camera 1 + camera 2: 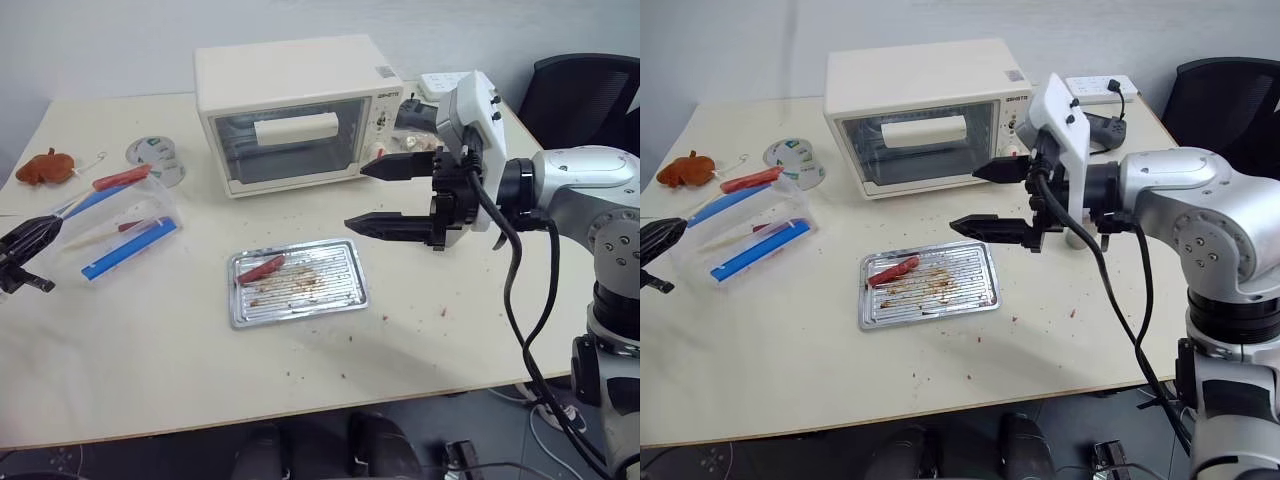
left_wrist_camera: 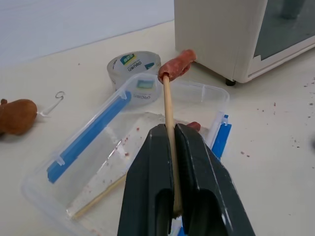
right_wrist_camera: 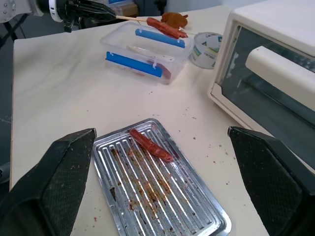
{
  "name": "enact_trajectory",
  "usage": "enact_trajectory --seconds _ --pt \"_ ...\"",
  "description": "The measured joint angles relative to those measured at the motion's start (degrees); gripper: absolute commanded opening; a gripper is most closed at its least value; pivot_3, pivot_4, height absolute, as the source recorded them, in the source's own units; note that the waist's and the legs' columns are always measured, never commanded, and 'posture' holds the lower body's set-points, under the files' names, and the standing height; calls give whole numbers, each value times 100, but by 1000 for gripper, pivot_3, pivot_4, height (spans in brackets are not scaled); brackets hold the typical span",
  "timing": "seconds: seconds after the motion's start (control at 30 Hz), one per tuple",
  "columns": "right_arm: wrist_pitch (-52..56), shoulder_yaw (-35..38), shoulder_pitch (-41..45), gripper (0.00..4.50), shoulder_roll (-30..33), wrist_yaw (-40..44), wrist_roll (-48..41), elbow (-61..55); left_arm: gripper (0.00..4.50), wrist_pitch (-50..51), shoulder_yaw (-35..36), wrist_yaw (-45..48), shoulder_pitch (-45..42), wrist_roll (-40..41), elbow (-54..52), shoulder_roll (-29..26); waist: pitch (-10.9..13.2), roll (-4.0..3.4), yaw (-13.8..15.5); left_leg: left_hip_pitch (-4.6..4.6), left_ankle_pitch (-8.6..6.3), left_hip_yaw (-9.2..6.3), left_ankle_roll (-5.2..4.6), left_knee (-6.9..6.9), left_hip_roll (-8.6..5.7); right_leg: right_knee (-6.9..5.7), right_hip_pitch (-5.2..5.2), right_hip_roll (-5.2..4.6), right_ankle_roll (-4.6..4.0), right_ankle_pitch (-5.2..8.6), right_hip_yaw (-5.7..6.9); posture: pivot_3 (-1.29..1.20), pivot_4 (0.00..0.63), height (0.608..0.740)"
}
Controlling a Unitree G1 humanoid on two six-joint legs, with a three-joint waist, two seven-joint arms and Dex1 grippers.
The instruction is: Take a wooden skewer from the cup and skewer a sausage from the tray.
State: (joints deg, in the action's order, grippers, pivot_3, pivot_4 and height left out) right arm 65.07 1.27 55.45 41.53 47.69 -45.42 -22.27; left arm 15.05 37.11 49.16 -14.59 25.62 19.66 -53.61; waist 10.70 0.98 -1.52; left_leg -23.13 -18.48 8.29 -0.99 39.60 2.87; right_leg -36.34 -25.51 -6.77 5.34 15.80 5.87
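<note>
Left end effector (image 2: 170,162), at the table's left edge, clamps the wooden skewer (image 2: 169,123) bearing the sausage (image 2: 177,64); right end effector (image 1: 385,195) gapes wide, empty.

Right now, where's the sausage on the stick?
The sausage rides the skewer in the left gripper, above the clear box, at the table's left.

You have the tray (image 1: 300,283) at table centre, one sausage (image 1: 262,268) lying in its left end. The oven (image 1: 295,112) stands behind it. Left of the tray sits the plastic box (image 1: 125,225), the tape roll (image 1: 155,157) behind that.
</note>
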Motion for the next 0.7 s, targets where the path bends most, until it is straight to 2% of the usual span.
enact_trajectory --seconds 0.23,0.43,0.7 --pt "0 -7 12 4475 -25 -130 -28 4 0 -772 -685 323 -716 -414 1410 -139 -1 2 -30 -2 -6 23 7 0 -5 2 -10 12 0 0 8 0 150 740" --pt "-10 -7 -43 4475 -15 -196 -26 3 0 -1065 -622 365 -777 -466 1954 -425 -1 2 -26 -2 -8 25 8 0 -3 1 -12 11 -3 2 8 0 150 740" --pt "-152 -14 -123 4475 -11 -206 16 30 0 -966 -268 457 -665 -214 2004 -499 -2 3 -12 -2 -9 25 6 1 1 -2 -12 6 -3 2 8 0 150 740"
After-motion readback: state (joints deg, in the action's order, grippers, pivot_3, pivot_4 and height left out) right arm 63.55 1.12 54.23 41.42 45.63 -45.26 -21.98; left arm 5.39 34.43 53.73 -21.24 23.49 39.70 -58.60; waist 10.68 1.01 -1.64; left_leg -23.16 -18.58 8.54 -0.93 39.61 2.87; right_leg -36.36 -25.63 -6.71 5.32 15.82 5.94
